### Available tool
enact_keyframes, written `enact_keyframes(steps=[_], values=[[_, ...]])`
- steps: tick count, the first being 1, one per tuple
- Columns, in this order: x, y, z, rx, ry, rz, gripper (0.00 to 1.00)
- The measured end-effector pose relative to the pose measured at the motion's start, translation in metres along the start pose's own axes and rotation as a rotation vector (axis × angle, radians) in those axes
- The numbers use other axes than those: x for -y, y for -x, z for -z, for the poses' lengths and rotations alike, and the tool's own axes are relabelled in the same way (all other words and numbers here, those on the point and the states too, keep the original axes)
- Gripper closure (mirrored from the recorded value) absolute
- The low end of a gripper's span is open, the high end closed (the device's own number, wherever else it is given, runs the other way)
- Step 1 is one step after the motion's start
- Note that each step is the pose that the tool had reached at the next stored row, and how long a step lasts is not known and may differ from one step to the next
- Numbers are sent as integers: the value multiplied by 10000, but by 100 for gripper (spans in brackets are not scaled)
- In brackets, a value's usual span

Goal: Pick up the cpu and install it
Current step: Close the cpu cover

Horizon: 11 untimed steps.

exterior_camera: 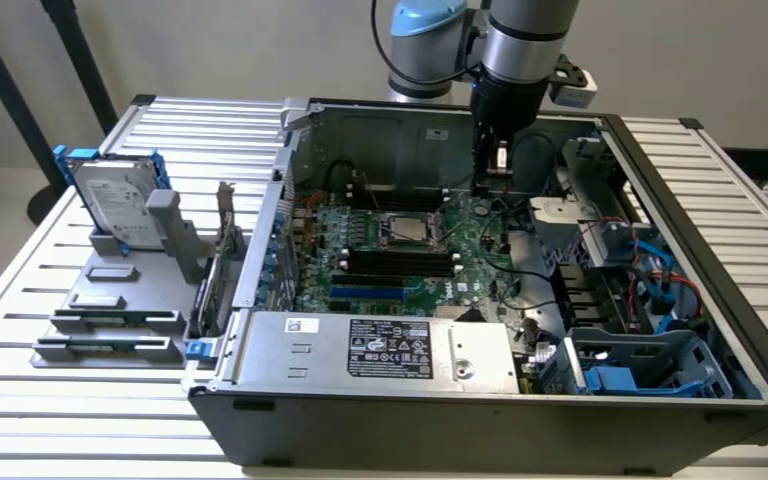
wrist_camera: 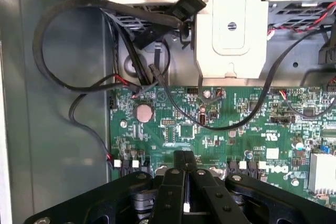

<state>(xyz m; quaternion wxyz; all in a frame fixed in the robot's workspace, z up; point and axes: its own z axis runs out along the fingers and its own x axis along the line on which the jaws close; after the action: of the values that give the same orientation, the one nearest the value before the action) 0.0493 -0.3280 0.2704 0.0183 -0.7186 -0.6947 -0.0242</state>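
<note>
Where the arm stands: it comes down from above into the open computer case with the wrist upright. The gripper hangs just above the motherboard, near the case's far wall.
Gripper state: the fingers are pressed together with nothing between them.
Cpu: the cpu looks to be the silver-grey square lying flat inside the socket frame at mid-board. It is apart from the gripper, toward the exterior view's left of it. Whether it is locked down I cannot tell.
Exterior view gives: a hard drive in a blue bracket stands upright on grey tray blocks on the slatted table, outside the case on the exterior view's left. The power supply lies along the case's near edge.
Wrist view gives: the gripper is over the green board, with a coin battery near the tips and a finned heatsink at the board's edge.
In the way: black cables loop over the case wall and trail across the board. A silver metal bracket overhangs the board's edge, beyond the gripper's tips.
</note>
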Motion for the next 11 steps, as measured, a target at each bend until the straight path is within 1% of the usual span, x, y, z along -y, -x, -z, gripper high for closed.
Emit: enact_keyframes(steps=[11], values=[[0, 0, 0, -1, 0, -3, 89]])
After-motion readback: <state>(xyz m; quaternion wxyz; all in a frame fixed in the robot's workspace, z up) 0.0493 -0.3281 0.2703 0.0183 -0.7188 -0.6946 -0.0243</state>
